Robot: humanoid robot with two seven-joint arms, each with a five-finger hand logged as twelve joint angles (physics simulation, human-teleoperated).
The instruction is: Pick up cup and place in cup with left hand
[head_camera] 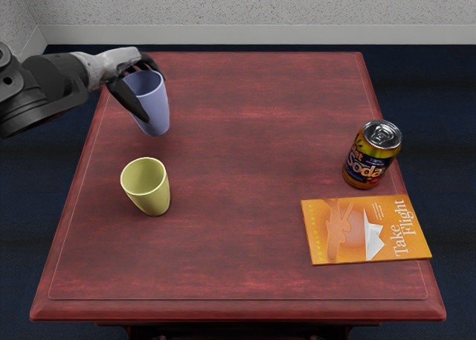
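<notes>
lane: 12-to-6 o'clock, middle worktop (pixel 245 146) | gap: 9, between blue cup (pixel 155 106) (10) and yellow cup (pixel 151 194) (8) | obstacles: left hand (pixel 115 65), 10; soda can (pixel 371 155), 3; book (pixel 357 232), 4

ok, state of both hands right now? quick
Left hand: right at the blue cup, overlapping it; can't tell from this view whether it's open or closed on it.
Right hand: not in view, state can't be told.

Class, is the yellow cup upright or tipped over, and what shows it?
Upright: the yellow cup stands on its narrow base on the red tabletop, its wide mouth facing up.
</notes>
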